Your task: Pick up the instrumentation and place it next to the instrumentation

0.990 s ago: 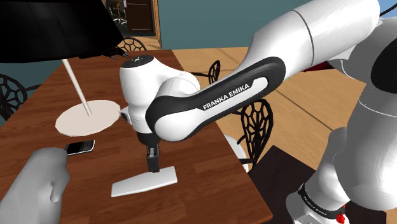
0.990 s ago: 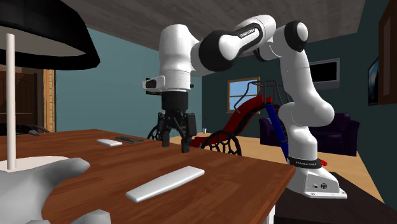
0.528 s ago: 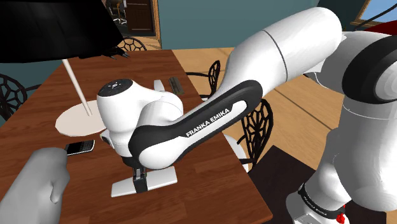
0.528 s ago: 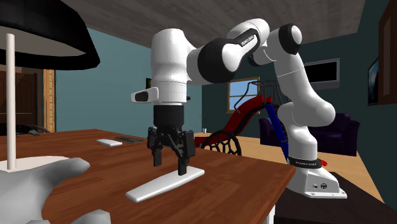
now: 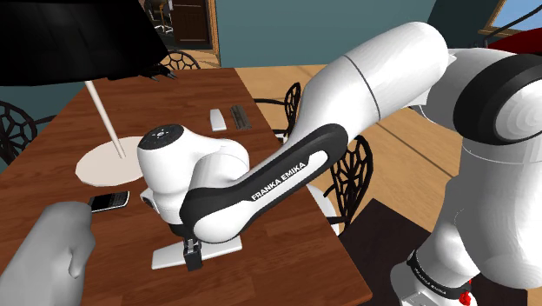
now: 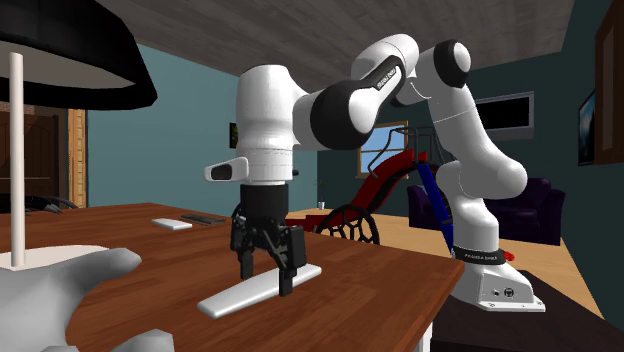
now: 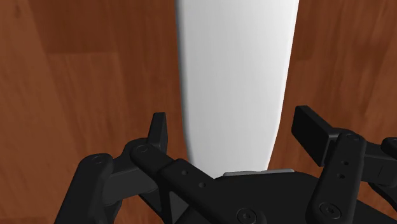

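1. Item: white flat device (image 7: 235, 83), a long thin slab, plain and featureless, slightly wider at one end. No material can be named.
2. Location: lying flat on the brown wooden table (image 5: 52, 148), near the table edge that faces the stand; seen in the shoulder view (image 5: 219, 247) and the second exterior view (image 6: 225, 300).
3. Claw (image 7: 234, 124): lowered over the slab, fingers apart, one on each long side. Wood shows between each fingertip and the slab's edge, so nothing is gripped. It also shows in the second exterior view (image 6: 266, 280) and the shoulder view (image 5: 191, 255).
4. Handling, estimated: light and rigid, not likely to flex or crush. Its smooth faces and low profile leave little edge for the pads, so it may slip or tip once lifted.
5. Hold point, estimated: across the narrow width, near mid-length for balance, with the fingertips close to the table so they catch the thin sides.
6. Possible companions: a small white device (image 5: 217, 119) and a dark device (image 5: 238, 116) lie side by side at the table's far end, well apart from the slab; a black phone (image 5: 109, 201) lies nearer. I cannot tell which one the task means.
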Tool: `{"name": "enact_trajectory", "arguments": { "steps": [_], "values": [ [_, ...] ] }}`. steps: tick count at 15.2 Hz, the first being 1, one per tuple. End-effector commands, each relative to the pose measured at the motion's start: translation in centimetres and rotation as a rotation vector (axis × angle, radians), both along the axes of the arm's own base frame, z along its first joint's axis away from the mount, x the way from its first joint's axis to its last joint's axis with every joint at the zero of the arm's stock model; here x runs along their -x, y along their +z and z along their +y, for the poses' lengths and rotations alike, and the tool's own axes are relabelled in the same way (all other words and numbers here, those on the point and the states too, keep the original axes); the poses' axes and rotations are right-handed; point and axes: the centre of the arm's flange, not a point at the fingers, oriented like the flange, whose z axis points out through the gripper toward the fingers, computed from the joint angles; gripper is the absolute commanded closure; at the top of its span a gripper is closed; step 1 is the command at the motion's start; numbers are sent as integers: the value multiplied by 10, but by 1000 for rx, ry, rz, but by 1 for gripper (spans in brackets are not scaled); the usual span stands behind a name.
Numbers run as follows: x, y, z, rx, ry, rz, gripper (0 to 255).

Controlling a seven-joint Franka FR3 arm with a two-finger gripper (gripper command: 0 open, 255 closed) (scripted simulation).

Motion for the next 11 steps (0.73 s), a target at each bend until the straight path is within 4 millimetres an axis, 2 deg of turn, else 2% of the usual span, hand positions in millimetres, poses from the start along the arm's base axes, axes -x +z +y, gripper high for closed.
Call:
{"name": "enact_trajectory", "arguments": {
  "steps": [1,5,6,11],
  "values": [
    [0,0,0,0,0,0,0],
    [0,0,0,0,0,0,0],
    [0,0,0,0,0,0,255],
    [0,0,0,0,0,0,255]
  ]
}}
